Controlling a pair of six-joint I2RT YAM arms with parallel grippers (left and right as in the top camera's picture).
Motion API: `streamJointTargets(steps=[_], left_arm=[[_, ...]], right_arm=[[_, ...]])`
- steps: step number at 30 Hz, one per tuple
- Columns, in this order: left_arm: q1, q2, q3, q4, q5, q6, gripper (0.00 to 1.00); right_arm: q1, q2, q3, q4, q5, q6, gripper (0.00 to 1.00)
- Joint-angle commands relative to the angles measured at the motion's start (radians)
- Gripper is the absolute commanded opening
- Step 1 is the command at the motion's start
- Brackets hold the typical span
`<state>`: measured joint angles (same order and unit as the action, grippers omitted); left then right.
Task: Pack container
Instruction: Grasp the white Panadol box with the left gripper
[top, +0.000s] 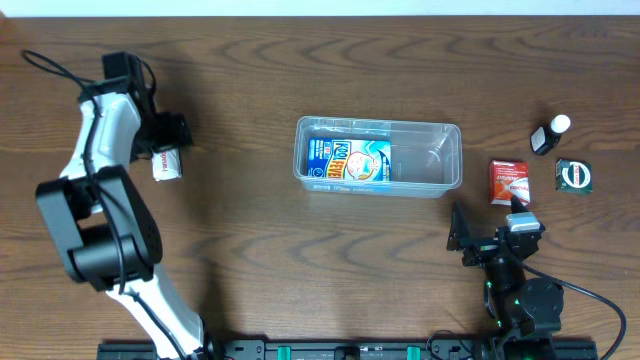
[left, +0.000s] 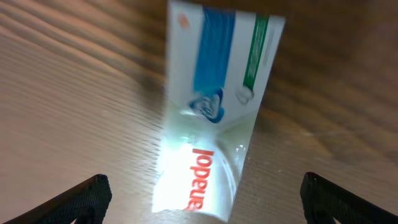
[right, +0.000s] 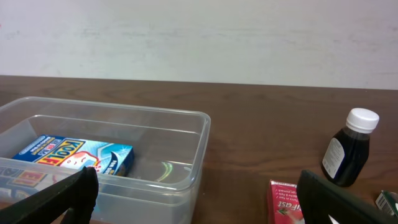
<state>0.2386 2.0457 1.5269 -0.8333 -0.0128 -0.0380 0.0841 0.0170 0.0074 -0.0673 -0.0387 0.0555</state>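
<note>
The clear plastic container (top: 440, 160) sits mid-table with a blue box (top: 348, 163) lying in its left half; it also shows in the right wrist view (right: 186, 155) with the blue box (right: 74, 155). My left gripper (top: 172, 135) is open above a white box with blue, green and red print (top: 166, 165), which lies on the table between the spread fingers in the left wrist view (left: 211, 118). My right gripper (top: 490, 225) is open and empty, near the table's front, below a red box (top: 509, 181).
A dark bottle with a white cap (top: 550, 134) stands at the right, also in the right wrist view (right: 350, 147). A dark green square packet (top: 573, 176) lies beside the red box (right: 287, 202).
</note>
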Motion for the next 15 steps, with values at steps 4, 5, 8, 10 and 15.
streamJointTargets(steps=[4, 5, 8, 10, 15], left_arm=[[0.002, 0.057, -0.001, -0.001, 0.021, 0.03, 0.98], [0.003, 0.062, -0.001, 0.002, 0.021, 0.03, 0.98], [0.01, 0.069, -0.001, 0.005, 0.021, 0.03, 0.95], [0.014, 0.069, -0.001, 0.005, 0.021, 0.03, 0.83], [0.013, 0.072, -0.001, 0.004, 0.021, 0.03, 0.77]], right_arm=[[-0.012, -0.003, -0.002, -0.004, -0.011, -0.012, 0.99], [-0.012, -0.003, -0.002, -0.003, -0.011, -0.012, 0.99], [-0.012, -0.003, -0.002, -0.003, -0.011, -0.012, 0.99], [-0.012, -0.003, -0.002, -0.004, -0.011, -0.012, 0.99], [-0.012, -0.003, -0.002, -0.003, -0.011, -0.012, 0.99]])
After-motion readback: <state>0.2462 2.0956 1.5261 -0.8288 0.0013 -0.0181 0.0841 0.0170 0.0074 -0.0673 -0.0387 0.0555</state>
